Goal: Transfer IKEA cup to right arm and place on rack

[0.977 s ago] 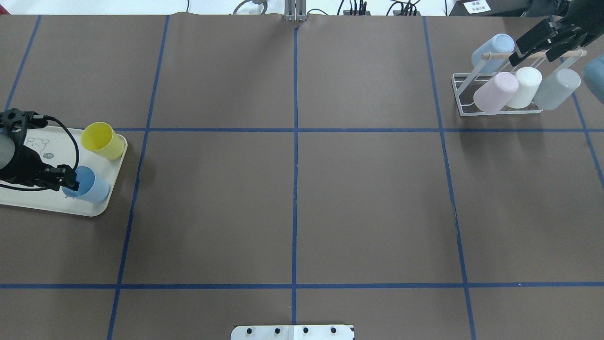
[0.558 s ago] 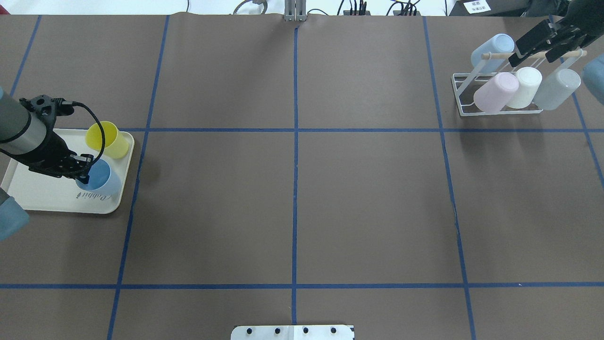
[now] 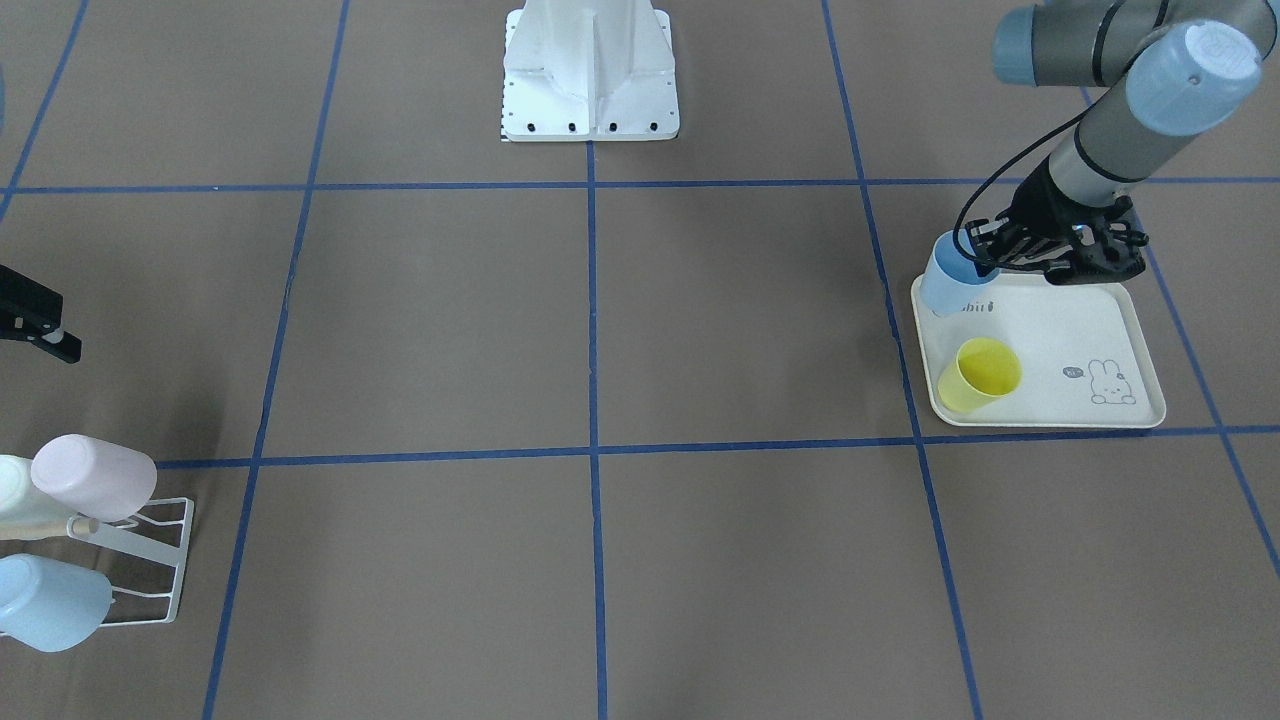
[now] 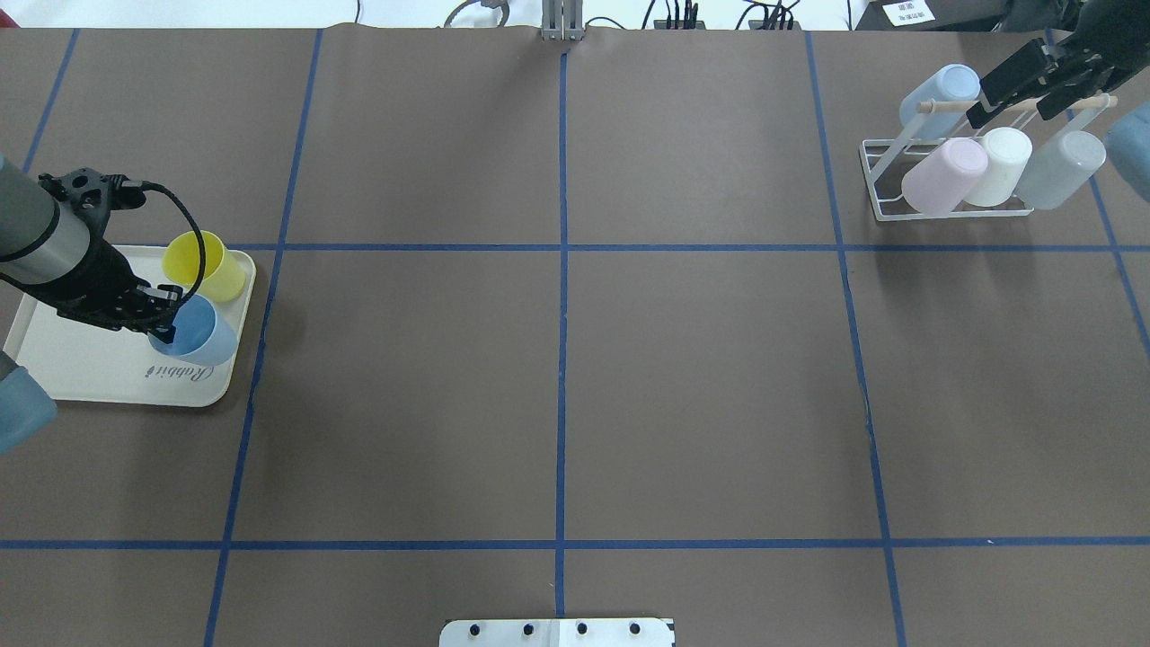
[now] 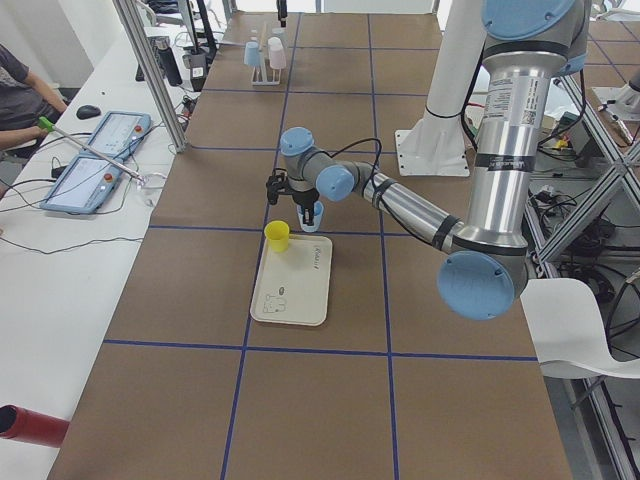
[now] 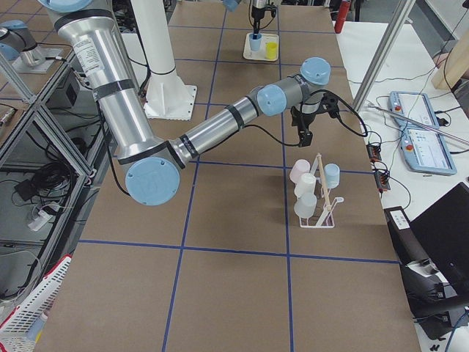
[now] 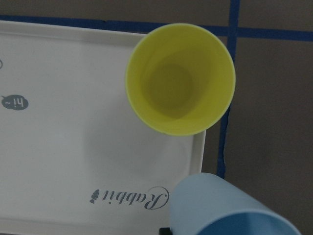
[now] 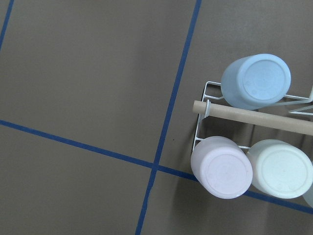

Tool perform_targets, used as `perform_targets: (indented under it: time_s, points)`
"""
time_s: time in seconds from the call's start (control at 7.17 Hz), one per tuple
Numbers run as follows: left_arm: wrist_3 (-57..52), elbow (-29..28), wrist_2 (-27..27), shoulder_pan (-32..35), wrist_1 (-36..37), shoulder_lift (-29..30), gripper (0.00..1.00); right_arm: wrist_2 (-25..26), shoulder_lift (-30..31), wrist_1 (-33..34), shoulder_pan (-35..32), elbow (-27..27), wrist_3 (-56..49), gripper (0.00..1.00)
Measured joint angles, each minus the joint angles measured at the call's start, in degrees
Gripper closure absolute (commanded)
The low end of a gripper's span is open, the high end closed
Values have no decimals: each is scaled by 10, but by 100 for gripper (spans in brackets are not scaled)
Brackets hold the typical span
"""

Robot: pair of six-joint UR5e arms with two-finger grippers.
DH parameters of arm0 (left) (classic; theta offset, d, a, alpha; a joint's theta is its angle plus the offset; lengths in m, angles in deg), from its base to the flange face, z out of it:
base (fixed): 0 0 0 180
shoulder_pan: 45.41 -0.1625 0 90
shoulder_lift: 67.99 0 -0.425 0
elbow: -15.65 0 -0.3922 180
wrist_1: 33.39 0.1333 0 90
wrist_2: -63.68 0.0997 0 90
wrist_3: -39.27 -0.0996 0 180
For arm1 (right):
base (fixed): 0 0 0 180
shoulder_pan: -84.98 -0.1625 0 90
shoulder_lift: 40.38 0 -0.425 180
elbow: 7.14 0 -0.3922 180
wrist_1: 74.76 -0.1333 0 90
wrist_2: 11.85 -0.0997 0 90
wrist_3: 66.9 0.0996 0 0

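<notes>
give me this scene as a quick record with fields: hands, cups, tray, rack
left hand: shut on the blue cup's rim, over the tray
blue cup: tilted, at the tray's corner
yellow cup: upright on the tray, untouched
right hand: open, empty, above the rack
rack: holds a pale blue cup, pink cup, white cup, grey cup
handover: not yet done

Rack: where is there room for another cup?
The rack's robot-side row is crowded: pink cup, white cup, grey cup side by side. Behind the wooden rod only the pale blue cup sits; the space beside it looks bare, below the right gripper.
</notes>
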Motion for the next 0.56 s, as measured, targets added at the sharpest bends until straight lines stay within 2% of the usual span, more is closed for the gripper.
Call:
perform_targets:
  time_s: [0.28,0.56]
  points:
    - [38,40,-3,-1,-5,21,100,-1,-1,-41,30,16,85,1]
    - [170,58,-15,-4,-65,73,100,0,7,-175,77,22,244,1]
